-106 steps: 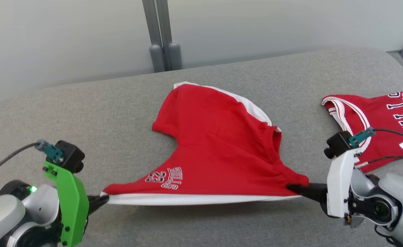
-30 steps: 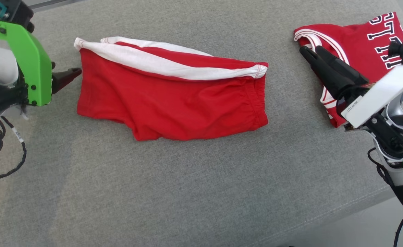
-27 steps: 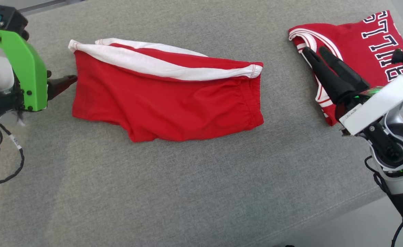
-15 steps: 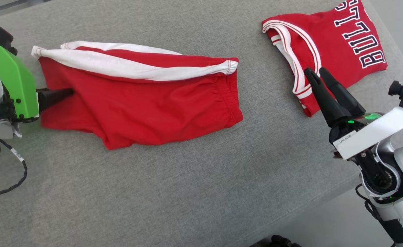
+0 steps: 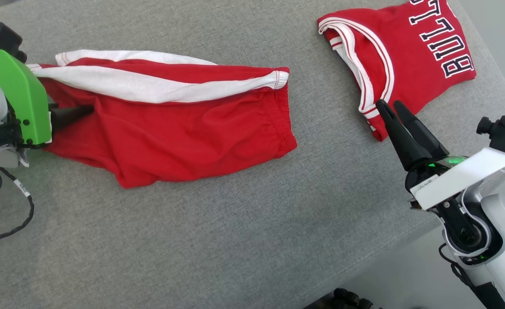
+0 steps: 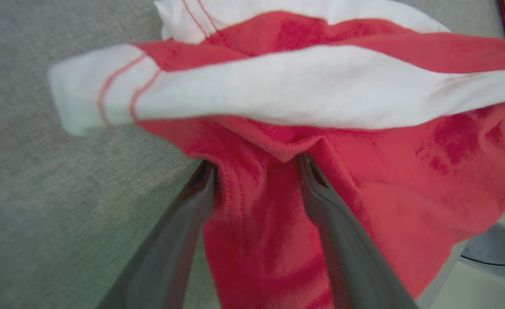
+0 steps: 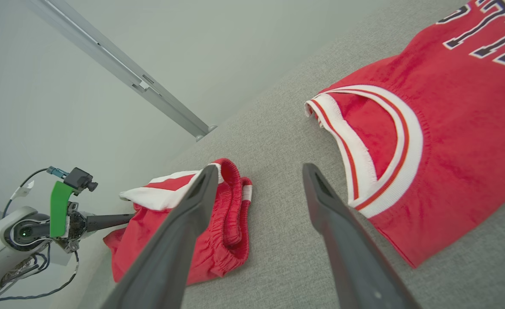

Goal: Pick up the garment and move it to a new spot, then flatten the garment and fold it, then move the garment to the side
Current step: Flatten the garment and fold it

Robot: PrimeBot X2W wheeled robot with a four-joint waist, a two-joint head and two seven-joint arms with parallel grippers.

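The left hand (image 5: 87,111), at the left edge of the head view, has its dark fingers pushed into the left end of the red shorts (image 5: 184,128). They lie doubled over, white stripe uppermost, on the grey worktop (image 5: 235,240). The right hand (image 5: 389,105) hovers spread and empty at lower right, beside a folded jersey (image 5: 411,56) reading "BULL", the rest cut off.

In the left wrist view the fingers stand apart astride bunched red cloth, not pinching it. I'd say this is a grasp to straighten and flatten the bunched left end of the shorts.

In the right wrist view the jersey's letters are cropped and unreadable.
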